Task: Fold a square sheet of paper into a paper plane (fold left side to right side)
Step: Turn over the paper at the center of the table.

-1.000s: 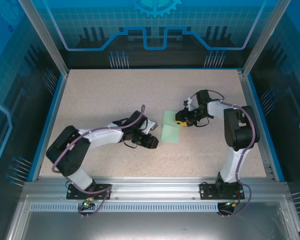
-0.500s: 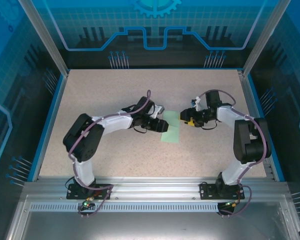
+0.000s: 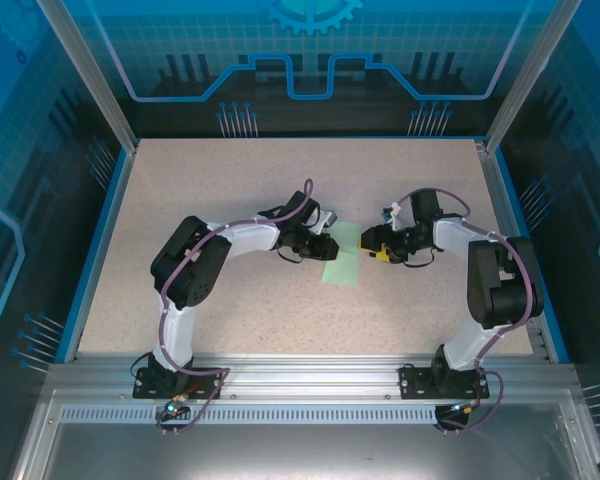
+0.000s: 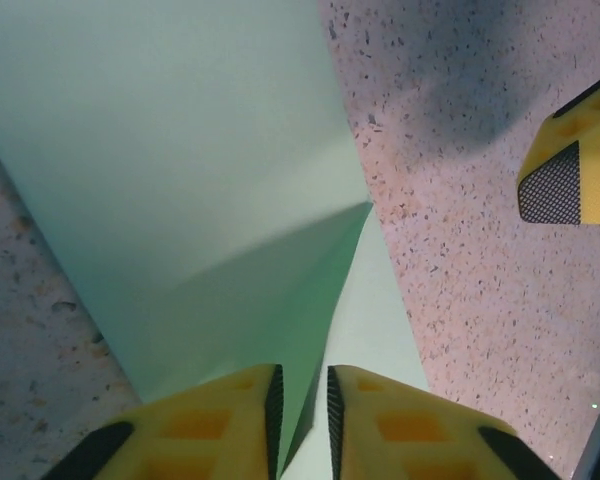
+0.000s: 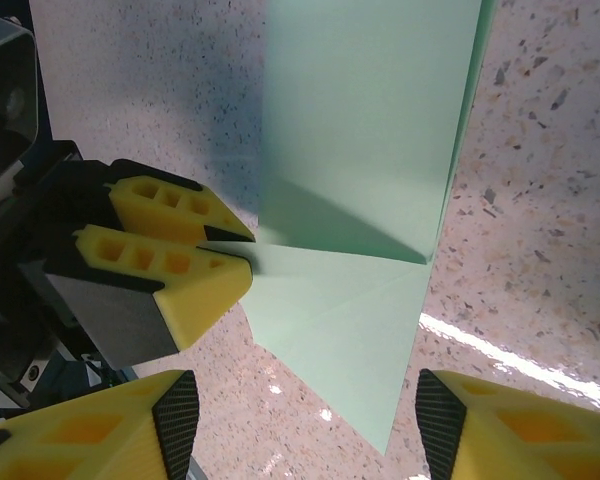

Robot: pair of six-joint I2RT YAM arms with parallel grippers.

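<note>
At the middle of the bench (image 3: 220, 190), the square sheet of paper (image 3: 342, 262) is about to be gripped from the left.
Pale mint-green and plain, it is seen partly flat, one side lifted along a slanting crease; its edge is between the fingers of the narrowed left pincer (image 4: 302, 385), not yet clamped, while the right pincer (image 5: 305, 405) is spread wide just beside it.

Left fingers (image 4: 205, 420) nearly together, right fingers (image 5: 90, 430) wide apart, tips facing, both elbows bent.
</note>
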